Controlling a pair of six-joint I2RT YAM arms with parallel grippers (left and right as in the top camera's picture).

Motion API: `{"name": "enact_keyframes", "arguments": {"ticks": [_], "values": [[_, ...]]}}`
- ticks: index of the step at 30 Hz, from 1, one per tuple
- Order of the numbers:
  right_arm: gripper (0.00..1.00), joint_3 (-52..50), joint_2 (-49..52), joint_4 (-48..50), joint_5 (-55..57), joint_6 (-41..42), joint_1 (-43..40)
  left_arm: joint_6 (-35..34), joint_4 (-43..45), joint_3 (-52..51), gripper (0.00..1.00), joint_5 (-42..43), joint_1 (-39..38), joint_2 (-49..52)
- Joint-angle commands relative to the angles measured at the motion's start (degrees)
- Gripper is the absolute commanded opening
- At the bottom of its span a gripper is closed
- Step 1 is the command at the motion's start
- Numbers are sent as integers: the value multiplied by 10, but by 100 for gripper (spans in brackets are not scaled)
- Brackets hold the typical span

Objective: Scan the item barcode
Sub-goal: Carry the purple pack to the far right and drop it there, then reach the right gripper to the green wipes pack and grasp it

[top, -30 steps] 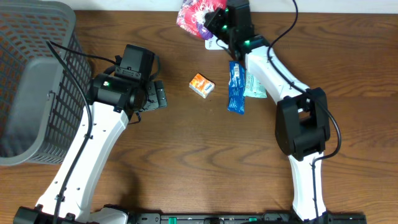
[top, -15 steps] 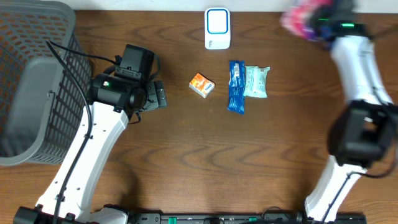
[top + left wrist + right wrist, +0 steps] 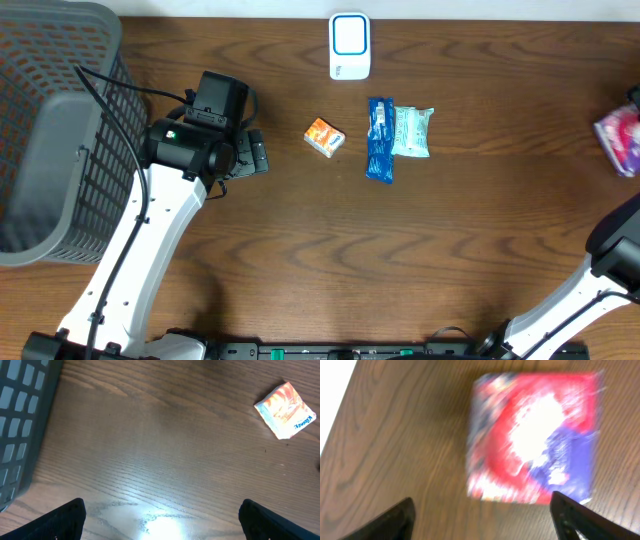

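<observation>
Red-and-purple packet (image 3: pixel 532 435) lies flat on the counter (image 3: pixel 300 250) at its far right edge, just ahead of the right pincer (image 3: pixel 482 508), whose jaws stand wide apart, holding nothing. Should the orange pack (image 3: pixel 325 137) be scanned next, the left pincer (image 3: pixel 162 512), likewise spread and empty, is much nearer: the pack lies ahead and to its right, tilted diagonally, short of the white scanner (image 3: pixel 349 45).

basket (image 3: pixel 100 60) far left | orange pack (image 3: pixel 324 137) mid-table | blue sachet (image 3: pixel 379 138) touching pale-green sachet (image 3: pixel 412 132)
</observation>
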Motion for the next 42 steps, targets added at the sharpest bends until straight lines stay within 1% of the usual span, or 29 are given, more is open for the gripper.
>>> {"name": "enact_keyframes", "arguments": {"ticks": [1,3,4,6,8,9,11,14,16,18,22,26,30,32,34,35,36,37,38,41,42], "values": [[84,2,6,-7,-83,-2,9,-3,-2,3,98,-5,2,-1],[83,2,6,-12,-129,-2,14,-3,-2,3,98,-5,2,-1],[82,2,6,-16,-181,-3,21,-3,-2,3,98,-5,2,-1],[82,2,6,-30,-275,-29,37,-3,-2,3,98,-5,2,-1],[82,2,6,-53,-335,-61,57,-3,-2,3,98,-5,2,-1],[82,2,6,-64,-347,-75,66,-3,-2,3,98,-5,2,-1],[84,2,6,-110,-349,-127,102,-3,-2,3,98,-5,2,-1],[84,2,6,-152,-320,-168,147,-3,-2,3,98,-5,2,-1],[88,2,6,-177,-288,-169,176,-3,-2,3,98,-5,2,-1],[90,-5,6,-183,-252,-170,214,-3,-2,3,98,-5,2,-1],[83,-40,10,-148,-255,-181,274,-3,-2,3,98,-5,2,-1],[79,-109,10,-87,-256,-183,327,-3,-2,3,98,-5,2,-1],[77,-165,10,-34,-257,-161,342,-3,-2,3,98,-5,2,-1],[76,-200,10,7,-264,-141,344,-3,-2,3,98,-5,2,-1],[71,-240,10,59,-287,-138,346,-3,-2,3,98,-5,2,-1],[65,-264,10,84,-289,-123,347,-3,-2,3,98,-5,2,-1],[61,-279,10,97,-289,-115,347,-3,-2,3,98,-5,2,-1],[54,-295,10,114,-290,-112,349,-3,-2,3,98,-5,2,-1],[51,-305,10,124,-292,-112,350,-3,-2,3,98,-5,2,-1],[24,-333,10,148,-291,-113,352,-3,-2,3,98,-5,2,-1],[2,-334,10,146,-286,-113,351,-3,-2,3,98,-5,2,-1]]}}
